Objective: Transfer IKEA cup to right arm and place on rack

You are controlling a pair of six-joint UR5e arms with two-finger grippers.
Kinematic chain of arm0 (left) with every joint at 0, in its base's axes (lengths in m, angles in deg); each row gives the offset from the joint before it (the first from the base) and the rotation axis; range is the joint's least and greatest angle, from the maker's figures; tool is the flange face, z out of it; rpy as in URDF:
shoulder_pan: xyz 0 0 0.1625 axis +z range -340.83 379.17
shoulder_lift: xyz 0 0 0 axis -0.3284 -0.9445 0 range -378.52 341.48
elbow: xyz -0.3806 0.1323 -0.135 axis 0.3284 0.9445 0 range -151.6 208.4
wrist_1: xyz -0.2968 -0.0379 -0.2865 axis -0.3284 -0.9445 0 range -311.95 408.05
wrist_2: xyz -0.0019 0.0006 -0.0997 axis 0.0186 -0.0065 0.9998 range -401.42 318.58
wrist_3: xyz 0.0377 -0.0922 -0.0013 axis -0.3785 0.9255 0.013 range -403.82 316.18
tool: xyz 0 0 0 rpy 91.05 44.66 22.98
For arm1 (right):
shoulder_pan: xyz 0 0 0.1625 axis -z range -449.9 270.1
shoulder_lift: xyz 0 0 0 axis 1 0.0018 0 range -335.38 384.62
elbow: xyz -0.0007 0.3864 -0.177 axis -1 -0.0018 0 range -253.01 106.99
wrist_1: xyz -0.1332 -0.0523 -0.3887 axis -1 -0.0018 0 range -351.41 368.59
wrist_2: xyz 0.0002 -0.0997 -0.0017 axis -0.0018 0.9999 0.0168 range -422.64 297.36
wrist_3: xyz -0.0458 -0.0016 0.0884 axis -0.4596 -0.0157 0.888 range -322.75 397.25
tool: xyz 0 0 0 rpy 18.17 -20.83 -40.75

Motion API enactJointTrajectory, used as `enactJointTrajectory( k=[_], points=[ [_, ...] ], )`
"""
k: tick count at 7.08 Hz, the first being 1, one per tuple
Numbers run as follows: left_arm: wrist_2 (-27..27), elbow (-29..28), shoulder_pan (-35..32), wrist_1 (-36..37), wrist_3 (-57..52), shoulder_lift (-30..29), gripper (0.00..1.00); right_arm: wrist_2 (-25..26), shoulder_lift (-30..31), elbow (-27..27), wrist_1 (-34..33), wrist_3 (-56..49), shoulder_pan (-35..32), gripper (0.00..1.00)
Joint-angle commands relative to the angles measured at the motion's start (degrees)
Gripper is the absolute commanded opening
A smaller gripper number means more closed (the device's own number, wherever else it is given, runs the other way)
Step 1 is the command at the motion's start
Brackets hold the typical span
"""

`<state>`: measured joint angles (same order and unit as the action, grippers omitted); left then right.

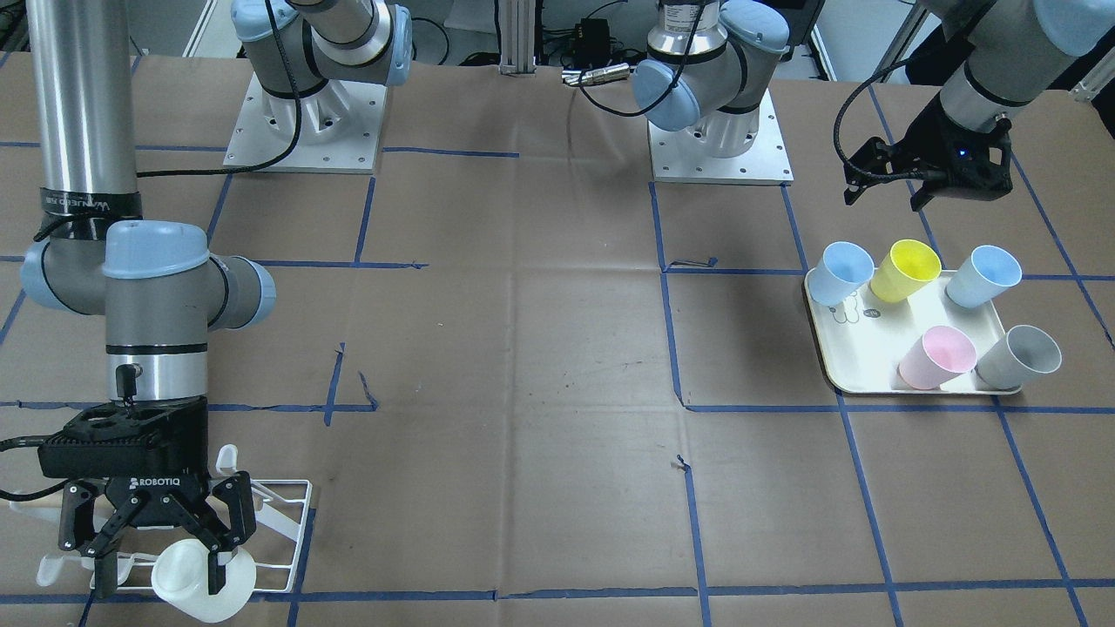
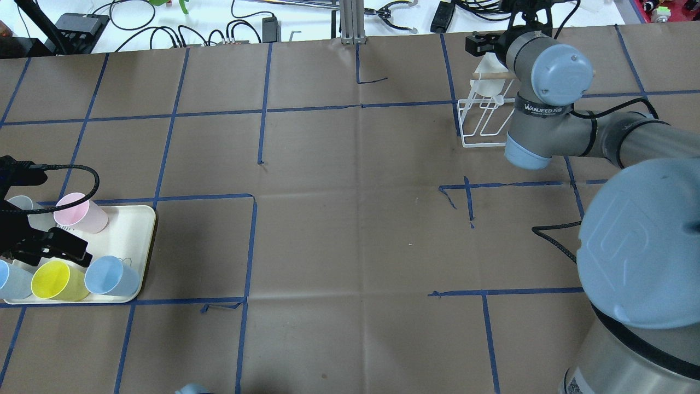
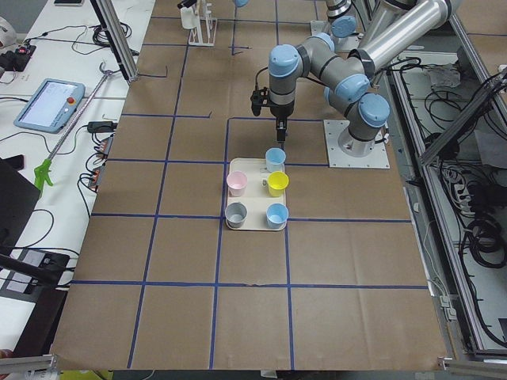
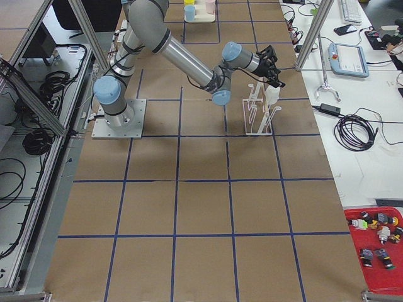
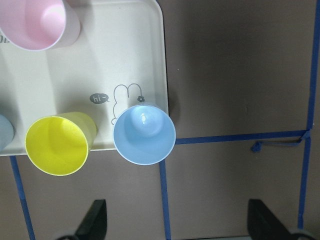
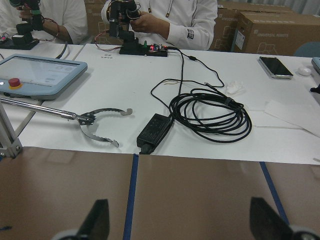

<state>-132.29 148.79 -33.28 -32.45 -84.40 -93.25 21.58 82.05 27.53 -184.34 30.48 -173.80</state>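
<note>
Currently, the white IKEA cup (image 1: 205,585) sits tilted at the end of the white wire rack (image 1: 287,514), near the table (image 1: 540,348) edge farthest from the robot's bases. Whether a prong carries it cannot be told. A light wooden dowel (image 2: 494,76) crosses the rack beside it.

The right claw (image 1: 158,576) hangs directly over that end of the rack, tilted well away from straight down, its 2 fingers spread wide. From the front camera 1 finger (image 1: 218,570) overlaps the cup's rim; contact cannot be judged. The right wrist camera shows both fingertips far apart with nothing between them, so this claw is released.

Well apart, at the opposite end of the table, a cream tray (image 1: 858,348) carries 5 upright cups: a blue cup (image 1: 847,272), a yellow cup (image 1: 906,268) and a second blue cup (image 1: 983,274) in 1 row, then a pink cup (image 1: 936,357) and a grey cup (image 1: 1017,357) in the other.

The left claw (image 5: 178,225) hovers above the tray's robot-side edge, also released and holding nothing, with the yellow cup and a blue cup just beneath it in the left wrist camera.
</note>
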Motion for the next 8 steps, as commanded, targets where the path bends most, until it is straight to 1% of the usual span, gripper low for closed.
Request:
enactJointTrajectory(
  k=[1, 2, 3, 4, 5, 6, 7, 8],
  points=[
    [1.9, 4.7, 0.0, 6.2, 0.5, -0.6, 0.98, -0.1, 1.4, -0.3, 0.5, -0.2, -0.9, 1.00],
    [1.8, 8.8, 0.0, 12.8, 0.5, -1.6, 0.98, 0.0, 3.7, -0.2, 1.3, 0.3, -2.5, 1.00],
    [1.3, 10.8, 0.1, 16.7, 0.4, -3.6, 0.98, -0.1, 6.1, -0.2, 5.9, 0.4, -3.5, 1.00],
    [1.3, 12.0, 0.0, 18.6, 0.5, -5.2, 0.98, -0.3, 8.7, -0.2, 8.5, 1.1, -4.2, 1.00],
    [1.3, 12.6, 0.0, 19.8, 0.5, -6.0, 0.98, -0.2, 11.4, 0.1, 8.6, 5.3, -5.8, 1.00],
    [1.3, 12.7, 0.0, 20.1, 0.5, -7.7, 0.98, -0.1, 13.1, 0.1, 8.5, 13.5, -7.5, 1.00],
    [1.2, 12.7, 0.1, 22.0, 0.4, -9.3, 0.98, -0.2, 13.2, 0.1, 8.3, 19.3, -9.3, 1.00],
    [1.1, 12.6, 0.1, 22.3, 0.4, -9.4, 0.97, 0.2, 13.2, 0.0, 7.8, 21.6, -12.0, 1.00]
  ],
)
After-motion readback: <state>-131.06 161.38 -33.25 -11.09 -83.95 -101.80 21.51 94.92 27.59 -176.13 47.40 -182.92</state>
